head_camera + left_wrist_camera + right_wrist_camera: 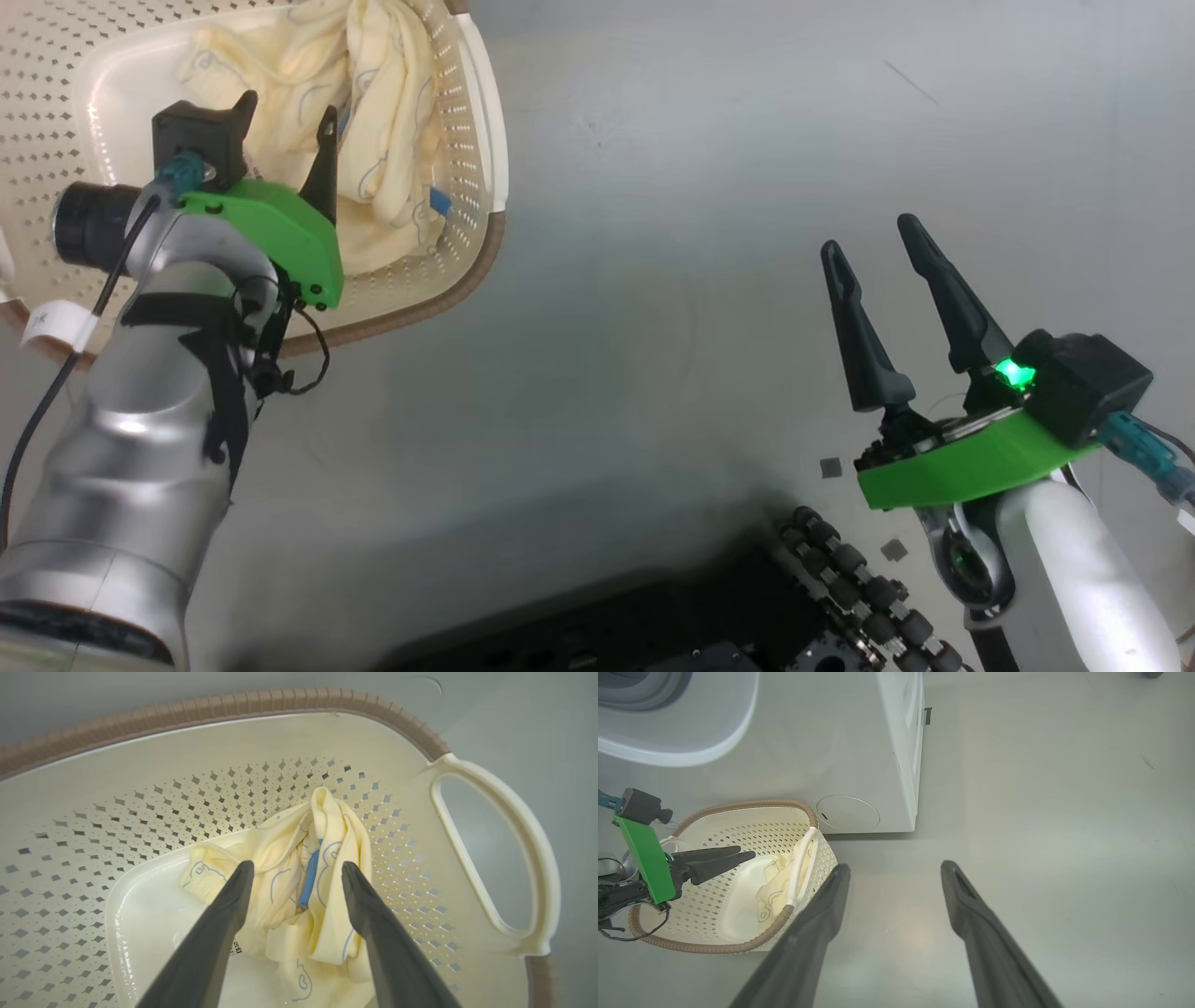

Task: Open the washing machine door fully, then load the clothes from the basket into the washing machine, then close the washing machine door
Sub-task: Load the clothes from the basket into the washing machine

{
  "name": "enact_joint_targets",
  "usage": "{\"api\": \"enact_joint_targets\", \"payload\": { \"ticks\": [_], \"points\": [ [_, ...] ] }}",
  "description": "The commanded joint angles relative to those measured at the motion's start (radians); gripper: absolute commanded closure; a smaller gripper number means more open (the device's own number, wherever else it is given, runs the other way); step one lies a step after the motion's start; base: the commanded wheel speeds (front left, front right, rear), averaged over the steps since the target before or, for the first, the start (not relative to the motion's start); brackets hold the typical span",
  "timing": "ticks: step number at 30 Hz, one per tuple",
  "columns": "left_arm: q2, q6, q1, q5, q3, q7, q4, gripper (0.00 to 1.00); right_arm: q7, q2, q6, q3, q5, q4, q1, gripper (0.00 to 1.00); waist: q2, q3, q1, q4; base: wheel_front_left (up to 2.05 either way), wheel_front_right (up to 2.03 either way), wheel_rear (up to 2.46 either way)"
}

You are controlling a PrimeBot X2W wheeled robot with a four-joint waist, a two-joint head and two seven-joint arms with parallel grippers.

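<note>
The silver left arm angles down into the single cream perforated plastic basket (471, 271). The left gripper (288, 107) has its two dark fingers spread, empty, over one crumpled heap of pale yellow printed clothes (373, 112) on the basket's bottom. The right gripper (869, 235) hovers over the grey floor (672, 187), fingers parted and empty. The basket stands just beside one white box-shaped washing machine (859, 742).

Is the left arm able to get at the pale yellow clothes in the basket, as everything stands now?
Probably yes. The left pincer hangs open over the basket, aimed straight at the clothes, with nothing between them. The clothes lie uncovered on the basket floor, against one wall.
</note>
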Motion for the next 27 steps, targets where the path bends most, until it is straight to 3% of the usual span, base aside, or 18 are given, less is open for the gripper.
{"api": "enact_joint_targets", "payload": {
  "ticks": [1,9,18,27],
  "points": [
    [0.02,-0.004,-0.009,-0.007,0.009,0.003,-0.004,0.0,-0.007,-0.004,0.001,0.017,-0.011,-0.028,0.02,0.0,0.0,0.013,-0.0001,-0.001,0.0,0.0,0.0],
    [0.02,-0.006,-0.043,-0.084,-0.12,0.031,0.044,0.0,-0.007,0.001,0.001,0.031,-0.005,-0.023,0.015,0.0,0.0,0.049,-0.0001,-0.013,0.0,0.0,0.0],
    [0.062,-0.006,-0.088,-0.156,-0.253,0.072,0.072,0.0,-0.007,0.007,0.001,0.05,0.002,-0.015,0.014,0.0,0.0,0.083,-0.0001,-0.034,0.0,0.0,0.0],
    [0.076,-0.006,-0.135,-0.226,-0.313,0.119,0.119,0.0,-0.007,0.011,0.001,0.069,0.01,-0.011,0.017,0.0,0.0,0.11,-0.0001,-0.062,0.0,0.0,0.0]
  ]
}}
